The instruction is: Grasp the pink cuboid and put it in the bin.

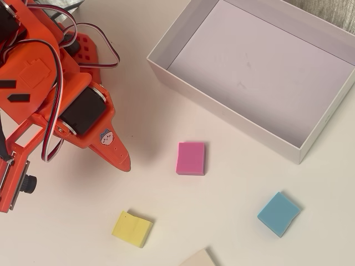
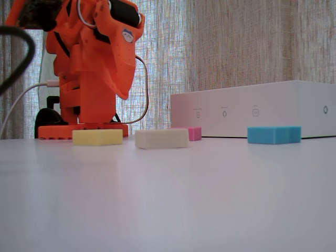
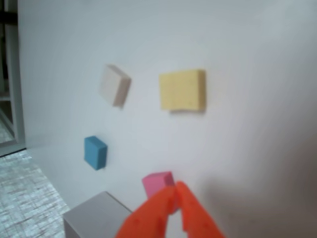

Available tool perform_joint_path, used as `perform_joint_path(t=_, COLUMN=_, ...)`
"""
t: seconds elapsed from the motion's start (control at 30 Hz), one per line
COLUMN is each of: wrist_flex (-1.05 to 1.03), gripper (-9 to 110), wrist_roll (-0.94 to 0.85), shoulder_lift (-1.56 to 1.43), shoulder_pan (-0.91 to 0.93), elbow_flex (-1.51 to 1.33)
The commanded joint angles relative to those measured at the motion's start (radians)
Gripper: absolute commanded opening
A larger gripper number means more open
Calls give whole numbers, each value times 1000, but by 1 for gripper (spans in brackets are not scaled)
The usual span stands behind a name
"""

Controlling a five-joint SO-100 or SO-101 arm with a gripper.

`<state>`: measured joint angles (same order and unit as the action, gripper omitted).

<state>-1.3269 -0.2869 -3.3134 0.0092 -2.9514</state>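
Overhead: pink cuboid (image 1: 191, 158) lies centre frame, just below the bin (image 1: 222, 113), gripper (image 1: 123, 162) to its left, apart. Fixed view: cuboid (image 2: 195, 133) peeks out mid-frame, half hidden. Wrist view: gripper (image 3: 177, 192) at bottom centre, fingers pressed together, holding nothing. Best to open wide, then straddle the cuboid's short sides.

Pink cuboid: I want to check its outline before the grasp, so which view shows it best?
The overhead view: the pink cuboid lies fully visible, top face unobstructed. The fixed view shows only a sliver behind a cream block. The wrist view has it blurred and partly covered by the jaws.
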Motion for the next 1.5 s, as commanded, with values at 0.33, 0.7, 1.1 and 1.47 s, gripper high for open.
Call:
perform_joint_path(t=0.33, wrist_flex=-5, gripper=-8, wrist_roll=-9, shoulder_lift=5, shoulder_pan=-2, elbow_flex=3)
perform_joint_path(t=0.7, wrist_flex=-5, gripper=-8, wrist_roll=-12, shoulder_lift=5, shoulder_pan=-6, elbow_flex=3)
perform_joint_path(t=1.1, wrist_flex=281, gripper=21, wrist_roll=-17, shoulder_lift=339, shoulder_pan=-74, elbow_flex=321)
perform_joint_path(t=1.47, wrist_flex=-89, gripper=22, wrist_roll=-89, shoulder_lift=1190, shoulder_pan=-163, elbow_flex=1358)
